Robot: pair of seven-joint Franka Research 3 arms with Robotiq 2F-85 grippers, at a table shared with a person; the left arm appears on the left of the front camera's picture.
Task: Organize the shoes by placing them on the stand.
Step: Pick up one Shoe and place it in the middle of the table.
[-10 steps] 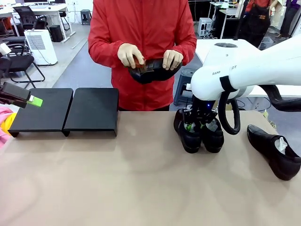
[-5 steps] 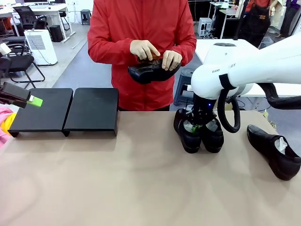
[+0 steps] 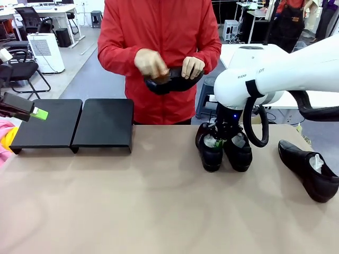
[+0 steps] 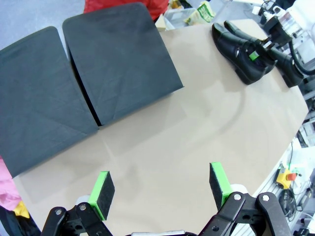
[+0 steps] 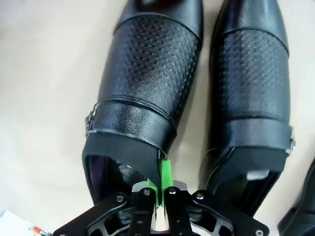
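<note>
My right gripper is clamped on the collar of one shoe, well right of the bare stand. My left gripper hangs open by the stand's left end. Grasp looks made; next, lift and carry the shoe stand-ward.

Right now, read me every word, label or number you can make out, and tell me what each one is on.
"RAN": on the white right robot arm, on its rounded casing, cut off by a black cable.
"OT": same casing, past the cable.
Pale packet with green print, left wrist view: too blurred to read.
Black glossy leather shoes: no readable lettering.
</note>
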